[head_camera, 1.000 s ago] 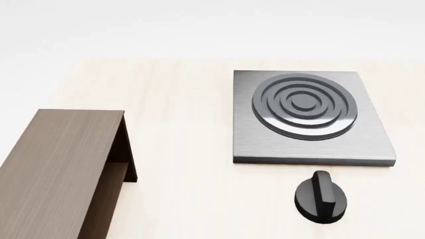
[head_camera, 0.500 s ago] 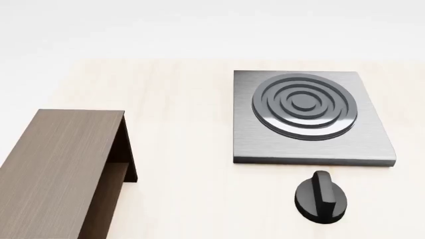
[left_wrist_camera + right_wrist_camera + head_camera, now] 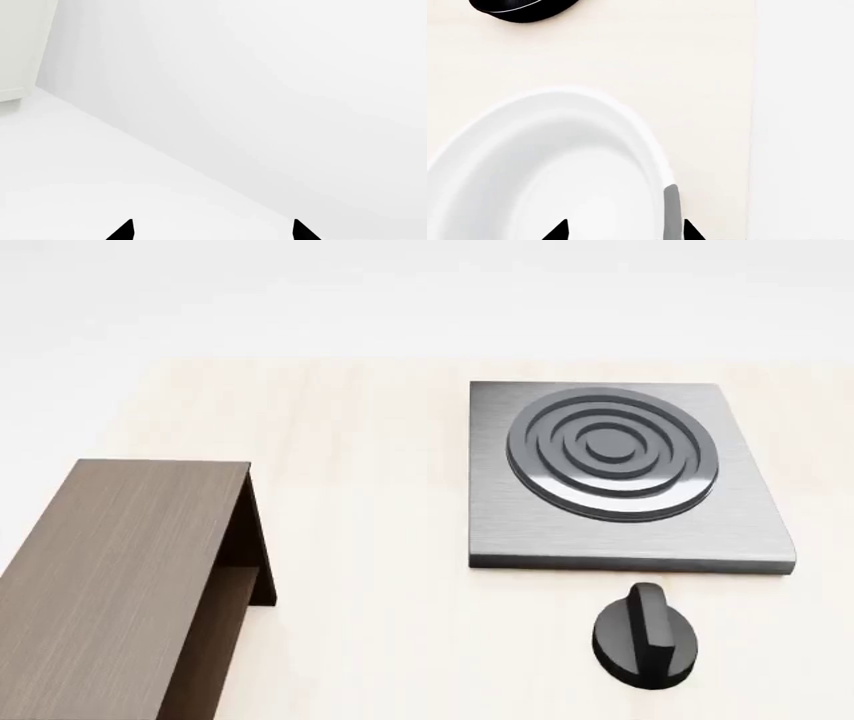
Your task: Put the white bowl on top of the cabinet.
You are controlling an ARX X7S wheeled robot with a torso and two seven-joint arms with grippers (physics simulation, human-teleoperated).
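- The dark brown wood-grain box-like cabinet (image 3: pixel 127 570) is sitting at about eight o'clock in the head view, its flat top bare and its shelf recess facing the middle of the pale wooden table (image 3: pixel 374 490).
- The left gripper (image 3: pixel 212 231) is showing only two black tips, standing well apart over blank white surroundings, holding nothing.
- The grey square stove plate (image 3: pixel 621 480) is lying at about two o'clock, with a black round knob (image 3: pixel 645 635) at about five o'clock; neither is blocking the cabinet top.
- The deep glossy white bowl (image 3: pixel 554 175) is not showing in the head view; only the right wrist camera is catching it, resting on the table.
- The right gripper (image 3: pixel 626 231) is straddling the bowl's thick rim, one tip inside, one outside, apparently not yet clamped, though contact is hard to judge.
- Doing this well probably means seating deeper before closing, lifting level, and clearing the cabinet's edge.
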